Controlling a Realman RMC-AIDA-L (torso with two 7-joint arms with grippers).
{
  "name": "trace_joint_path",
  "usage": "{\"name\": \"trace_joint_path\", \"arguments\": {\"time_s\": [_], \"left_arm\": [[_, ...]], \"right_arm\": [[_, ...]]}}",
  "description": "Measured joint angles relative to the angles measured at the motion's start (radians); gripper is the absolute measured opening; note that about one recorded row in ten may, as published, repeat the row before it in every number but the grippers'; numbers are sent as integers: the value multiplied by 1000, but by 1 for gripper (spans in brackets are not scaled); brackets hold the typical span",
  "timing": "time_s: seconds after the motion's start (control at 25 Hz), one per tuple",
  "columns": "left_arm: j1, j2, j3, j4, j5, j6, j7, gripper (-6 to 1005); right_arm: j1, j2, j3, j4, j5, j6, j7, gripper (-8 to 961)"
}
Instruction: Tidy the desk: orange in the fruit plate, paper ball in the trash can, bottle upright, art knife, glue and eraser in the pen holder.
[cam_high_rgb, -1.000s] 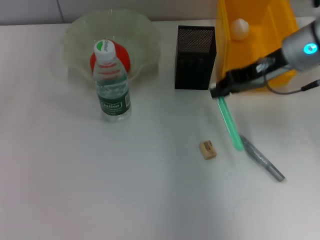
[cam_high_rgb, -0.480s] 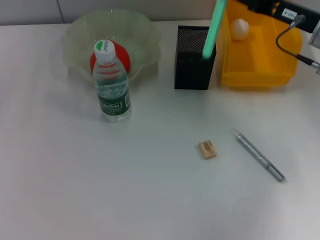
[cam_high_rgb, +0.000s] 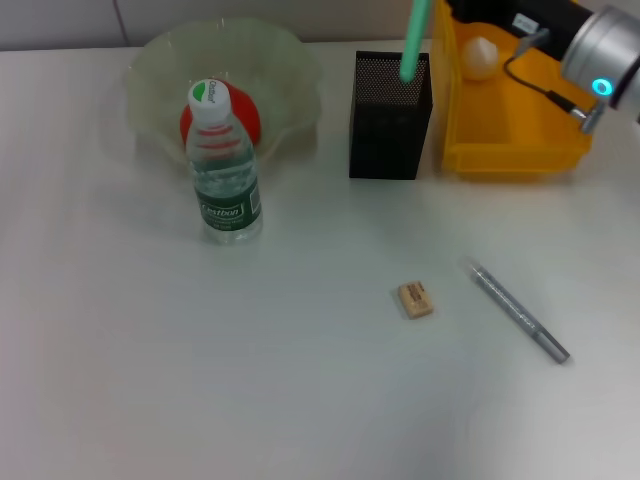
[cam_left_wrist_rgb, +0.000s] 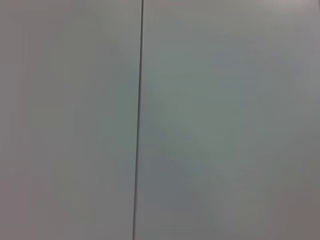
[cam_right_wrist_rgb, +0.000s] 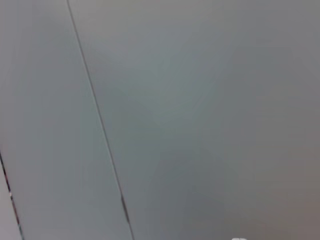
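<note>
The green stick (cam_high_rgb: 413, 45) is being held almost upright over the pen holder (cam_high_rgb: 388, 125), w/ its lower end at the holder's open top, near the corner beside the trash can (cam_high_rgb: 520, 125); its upper end is being cut off by the head view's top edge. The right arm (cam_high_rgb: 600, 45) is reaching in from the far right corner, above the trash can. The black body of the right gripper (cam_high_rgb: 500, 12) is being shown at the top edge, and the gripper is pinching the stick. The left gripper isn't being shown in any view.

The paper ball (cam_high_rgb: 479, 55) is lying inside the yellow trash can, at its far end. The orange (cam_high_rgb: 245, 115) is sitting in the fruit plate (cam_high_rgb: 150, 60), partly hidden by the bottle (cam_high_rgb: 224, 170), which is standing upright on the desk (cam_high_rgb: 200, 380) just in front of the plate. The eraser (cam_high_rgb: 415, 299) is lying on the desk, well in front of the pen holder. The grey pen-shaped tool (cam_high_rgb: 518, 312) is lying flat near the eraser, to its right, apart from it.

In both wrist views only a plain pale surface w/ a thin dark line is being shown.
</note>
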Motion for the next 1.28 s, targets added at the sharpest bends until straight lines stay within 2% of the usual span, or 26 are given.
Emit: {"name": "trace_joint_path", "arguments": {"time_s": [0.24, 0.52, 0.72, 0.84, 1.0, 1.28], "left_arm": [[3, -1, 1, -10, 0, 3, 4, 714], [12, -1, 2, -19, 0, 7, 7, 713], [21, -2, 1, -37, 0, 25, 7, 713], [21, -2, -3, -46, 0, 33, 7, 713], [23, -1, -2, -47, 0, 36, 7, 713], [33, 0, 0, -47, 0, 45, 7, 713]], "right_arm": [[36, 2, -88, 18, 2, 79, -23, 166], [84, 3, -96, 90, 2, 152, -89, 165], [85, 4, -96, 118, -1, 156, -81, 185], [84, 3, -126, 123, -3, 155, -18, 200], [84, -1, -242, 104, -5, 166, 127, 221], [7, -6, -416, -64, -5, 155, 387, 279]]}}
